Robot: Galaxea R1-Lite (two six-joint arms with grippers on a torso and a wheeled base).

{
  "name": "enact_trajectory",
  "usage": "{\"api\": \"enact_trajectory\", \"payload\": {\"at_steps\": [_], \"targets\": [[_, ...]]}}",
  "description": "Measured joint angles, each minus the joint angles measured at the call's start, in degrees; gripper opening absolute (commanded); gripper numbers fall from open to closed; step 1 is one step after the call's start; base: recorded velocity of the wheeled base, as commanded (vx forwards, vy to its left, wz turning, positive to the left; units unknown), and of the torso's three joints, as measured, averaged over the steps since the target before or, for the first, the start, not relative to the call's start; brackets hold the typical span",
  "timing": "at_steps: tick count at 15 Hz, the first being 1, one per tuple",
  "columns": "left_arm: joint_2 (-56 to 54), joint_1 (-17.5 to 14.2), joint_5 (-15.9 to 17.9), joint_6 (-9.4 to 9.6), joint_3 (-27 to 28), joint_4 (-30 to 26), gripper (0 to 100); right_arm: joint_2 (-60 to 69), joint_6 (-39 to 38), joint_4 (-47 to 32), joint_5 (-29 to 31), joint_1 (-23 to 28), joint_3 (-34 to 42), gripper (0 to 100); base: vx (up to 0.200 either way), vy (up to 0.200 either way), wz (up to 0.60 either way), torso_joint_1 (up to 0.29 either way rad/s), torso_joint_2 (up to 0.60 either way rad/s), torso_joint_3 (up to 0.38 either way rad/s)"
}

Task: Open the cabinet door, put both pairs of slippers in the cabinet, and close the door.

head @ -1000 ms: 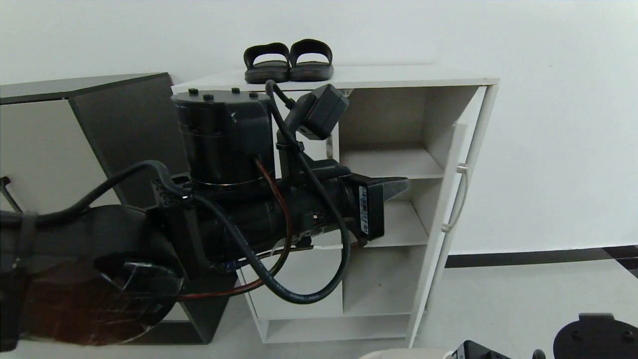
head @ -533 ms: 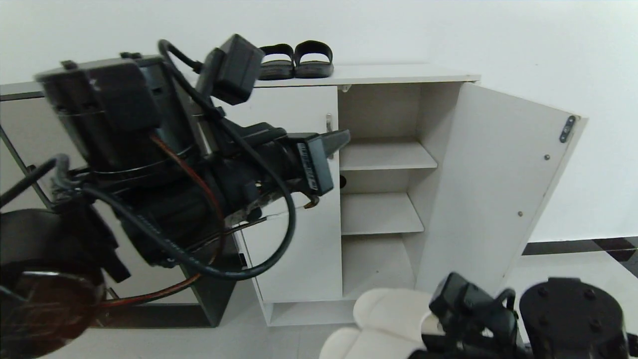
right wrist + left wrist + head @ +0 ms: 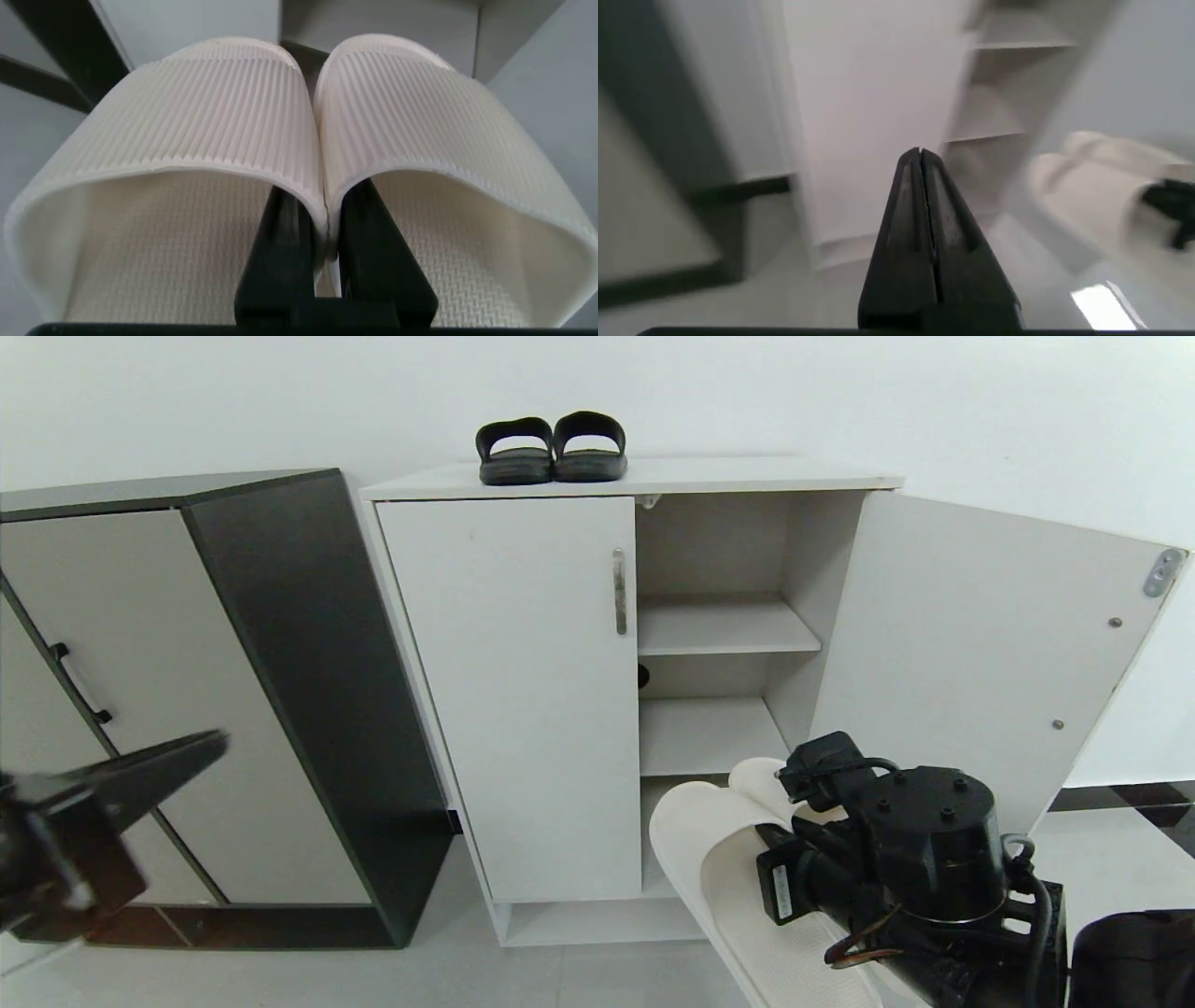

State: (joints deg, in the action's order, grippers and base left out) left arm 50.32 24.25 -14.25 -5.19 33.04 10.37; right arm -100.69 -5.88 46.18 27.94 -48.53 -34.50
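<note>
right gripper (image 3: 325, 245) pinched tight on the white slippers (image 3: 224, 121), ribbed foam straps arching over both fingers, flat cabinet (image 3: 523, 709) shelves just beyond the fingertips. left gripper (image 3: 921, 166) pressed flat together, holding nothing. smooth black slippers (image 3: 551, 450) sit atop the cabinet.

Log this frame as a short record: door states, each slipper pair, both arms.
Right door: open
Left door: shut
Black slippers: on the cabinet top, side by side
White slippers: held by right gripper, in front of the open compartment
Left gripper: jaws shut, holding nothing, low in front of dark cabinet
</note>
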Motion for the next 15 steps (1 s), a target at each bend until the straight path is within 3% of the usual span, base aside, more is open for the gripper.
{"api": "enact_trajectory", "payload": {"at_steps": [3,5,6,7,8,9,10,11,14,15], "targets": [[-17.31,-13.75,-2.39,0.6,-15.07,-3.07,0,-0.84,0.16,0.13,0.06,0.16,-0.17,0,0.0,0.0,0.0,0.0,0.0,0.0],[-28.33,-19.37,-2.72,1.5,-24.31,-4.39,0,-1.01,0.16,0.13,0.06,0.27,-0.17,0,0.0,0.0,0.0,0.0,0.0,0.0],[-33.07,-20.89,-1.6,2.33,-27.45,-5.13,0,-1.12,0.16,0.1,0.02,0.24,-0.11,0,0.0,0.0,0.0,0.0,0.0,0.0],[-37.82,-21.77,2.35,3.32,-29.76,-6.94,0,-1.18,0.16,0.13,0.05,0.3,-0.11,0,0.0,0.0,0.0,0.0,0.0,0.0],[-41.46,-22.56,9.24,4.64,-31.03,-8.0,0,-1.26,0.0,0.16,-0.02,0.18,-0.11,0,0.0,0.0,0.0,0.0,0.0,0.0],[-44.24,-23.17,15.25,7.33,-31.83,-9.69,0,-1.37,-0.09,0.07,-0.16,0.16,-0.04,0,0.0,0.0,0.0,0.0,0.0,0.0],[-46.39,-23.59,18.27,9.98,-32.41,-10.7,0,-1.43,-0.11,0.16,-0.16,0.2,0.0,0,0.0,0.0,0.0,0.0,0.0,0.0],[-47.71,-23.87,18.92,10.67,-32.66,-10.22,0,-1.51,-0.13,0.1,-0.3,0.29,0.11,0,0.0,0.0,0.0,0.0,0.0,0.0],[-49.62,-24.04,17.99,7.02,-33.01,-10.37,0,-1.69,-0.17,0.11,-0.33,0.05,0.16,0,0.0,0.0,0.0,0.0,0.0,0.0],[-49.88,-24.09,17.44,6.64,-33.01,-10.37,0,-1.97,-0.17,0.18,-0.11,-0.09,0.1,0,0.0,0.0,0.0,0.0,0.0,0.0]]}}
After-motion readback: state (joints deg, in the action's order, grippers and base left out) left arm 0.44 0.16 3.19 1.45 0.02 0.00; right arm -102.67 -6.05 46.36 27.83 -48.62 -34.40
